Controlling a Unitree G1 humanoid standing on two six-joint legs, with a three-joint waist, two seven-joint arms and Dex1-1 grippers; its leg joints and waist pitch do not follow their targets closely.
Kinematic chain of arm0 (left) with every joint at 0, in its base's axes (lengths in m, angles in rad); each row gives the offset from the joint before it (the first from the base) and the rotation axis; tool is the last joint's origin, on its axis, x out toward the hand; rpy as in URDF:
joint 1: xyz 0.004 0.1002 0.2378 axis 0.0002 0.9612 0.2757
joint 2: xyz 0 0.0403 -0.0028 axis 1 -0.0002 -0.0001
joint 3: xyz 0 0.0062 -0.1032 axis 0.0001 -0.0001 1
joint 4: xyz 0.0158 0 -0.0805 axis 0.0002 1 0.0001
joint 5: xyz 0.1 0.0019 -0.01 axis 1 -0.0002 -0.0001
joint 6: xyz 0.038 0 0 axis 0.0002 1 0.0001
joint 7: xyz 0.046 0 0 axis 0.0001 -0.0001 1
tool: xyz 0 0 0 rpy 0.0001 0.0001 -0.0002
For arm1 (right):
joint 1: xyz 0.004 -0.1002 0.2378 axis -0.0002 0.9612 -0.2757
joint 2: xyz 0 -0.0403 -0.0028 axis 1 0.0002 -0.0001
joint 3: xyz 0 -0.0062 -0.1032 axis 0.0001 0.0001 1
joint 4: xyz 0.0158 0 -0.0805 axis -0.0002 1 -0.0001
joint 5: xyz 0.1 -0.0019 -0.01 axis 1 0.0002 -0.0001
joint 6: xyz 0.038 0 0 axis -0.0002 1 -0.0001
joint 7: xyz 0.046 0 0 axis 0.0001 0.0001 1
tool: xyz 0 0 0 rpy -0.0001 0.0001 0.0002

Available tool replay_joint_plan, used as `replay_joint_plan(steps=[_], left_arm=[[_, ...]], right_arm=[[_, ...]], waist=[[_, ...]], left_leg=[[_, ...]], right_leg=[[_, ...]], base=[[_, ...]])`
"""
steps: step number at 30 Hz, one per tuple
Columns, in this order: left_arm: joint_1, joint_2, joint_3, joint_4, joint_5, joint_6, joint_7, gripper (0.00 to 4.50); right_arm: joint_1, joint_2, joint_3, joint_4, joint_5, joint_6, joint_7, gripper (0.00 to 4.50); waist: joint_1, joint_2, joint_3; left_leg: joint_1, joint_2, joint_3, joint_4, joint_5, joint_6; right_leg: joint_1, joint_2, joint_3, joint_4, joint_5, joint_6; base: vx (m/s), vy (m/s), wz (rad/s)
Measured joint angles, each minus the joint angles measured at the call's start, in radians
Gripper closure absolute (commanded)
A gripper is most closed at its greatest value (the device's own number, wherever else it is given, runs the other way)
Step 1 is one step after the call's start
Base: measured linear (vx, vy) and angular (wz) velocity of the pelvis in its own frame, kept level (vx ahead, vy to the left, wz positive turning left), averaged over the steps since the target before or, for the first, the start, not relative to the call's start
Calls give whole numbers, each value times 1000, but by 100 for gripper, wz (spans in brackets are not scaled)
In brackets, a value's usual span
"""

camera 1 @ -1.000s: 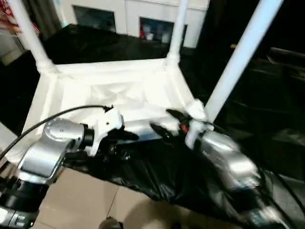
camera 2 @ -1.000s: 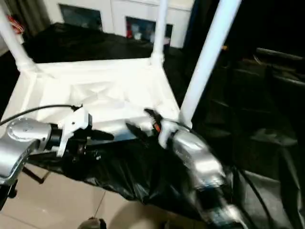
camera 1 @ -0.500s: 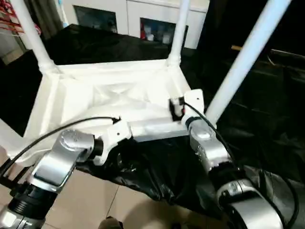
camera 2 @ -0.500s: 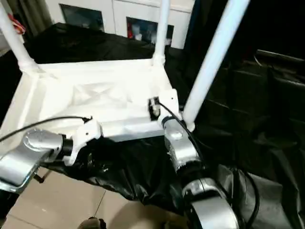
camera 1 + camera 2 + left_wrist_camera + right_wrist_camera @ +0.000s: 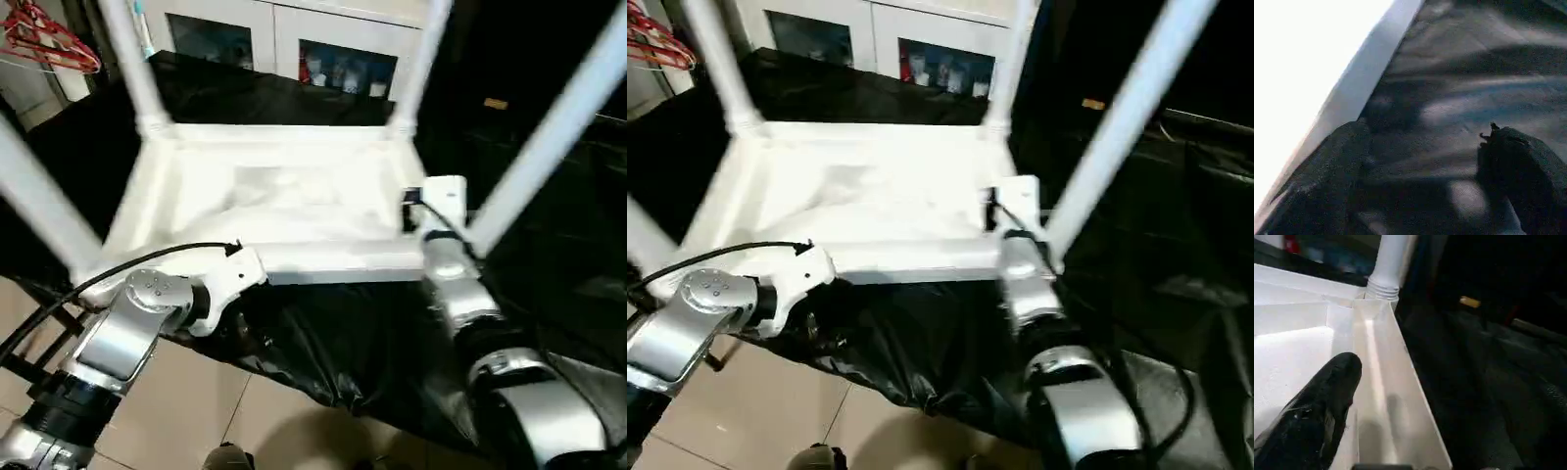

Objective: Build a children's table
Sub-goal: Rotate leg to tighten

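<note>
**Table upside down on black sheet, both grippers empty and open**

The table (image 5: 284,206) lies top-down on a black plastic sheet (image 5: 343,343), its ribbed underside facing up and white tube legs rising from round corner sockets. The head views show four legs: far left (image 5: 132,69), far right (image 5: 416,69), near right (image 5: 549,137) and near left (image 5: 39,206). Behind stands a white cabinet (image 5: 284,44) with glass doors and small items, too blurred to name, on its shelf. A red wire hanger (image 5: 44,44) shows at the upper left, and tan floor tiles (image 5: 186,411) lie below the sheet's hanging edge.

The left gripper (image 5: 1420,196) shows best in its wrist view: two black fingers (image 5: 1327,181) stand wide apart with crinkled, glossy sheet between them and nothing held; the table's bright rim runs just beside one finger. From the head the left arm (image 5: 127,333) reaches under the near edge, where its fingers are hidden.

The right wrist view looks along the table's side wall, a smooth shallow channel ending at a threaded leg base (image 5: 1383,289). One black finger (image 5: 1317,406) of the right gripper (image 5: 1386,431) lies over the underside; its mate is out of frame, and the jaws stand wide with nothing in them. From the head, the right arm (image 5: 460,304) points at the near right corner.
</note>
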Motion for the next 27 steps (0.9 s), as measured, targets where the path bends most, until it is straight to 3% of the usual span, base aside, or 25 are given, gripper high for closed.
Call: replay_joint_plan(steps=[5, 13, 18, 21, 27], left_arm=[[-57, -45, 16, 79, 14, -39, 94, 2], [-103, -119, 36, 141, 28, -82, 179, 2], [-100, -157, 34, 144, 23, -120, 215, 2], [-56, -162, 70, 89, -4, -169, 231, 2], [32, -173, 157, -13, -62, -195, 263, 2]], right_arm=[[-8, -77, -20, 49, -2, -37, -6, 0], [-7, -206, -62, 85, 0, -63, -11, 0], [9, -259, -84, 88, 4, -82, 7, 0], [43, -265, -98, 63, 27, -115, 107, 0], [138, -218, -76, -88, 148, -111, 445, 0]], waist=[[2, 0, 0], [5, 1, 1], [4, 8, 0], [-1, 11, -1], [-17, 27, -5]], left_leg=[[-10, 0, -3, 9, 1, 3], [-12, -1, -2, 13, 2, 7], [-12, 0, -2, 13, 2, 7], [-11, 0, -3, 13, 1, 8], [-9, 1, -3, 13, 0, 10]], right_leg=[[-2, 0, -1, 0, 1, 2], [0, 0, -2, 0, 1, 2], [-1, 0, -2, 0, 2, 2], [-1, 0, -2, 0, 2, 2], [-1, 0, -2, 0, 2, 2]], base=[[0, 0, 0], [0, 0, 0], [0, 0, 0], [0, 0, 0], [0, 0, 0]])
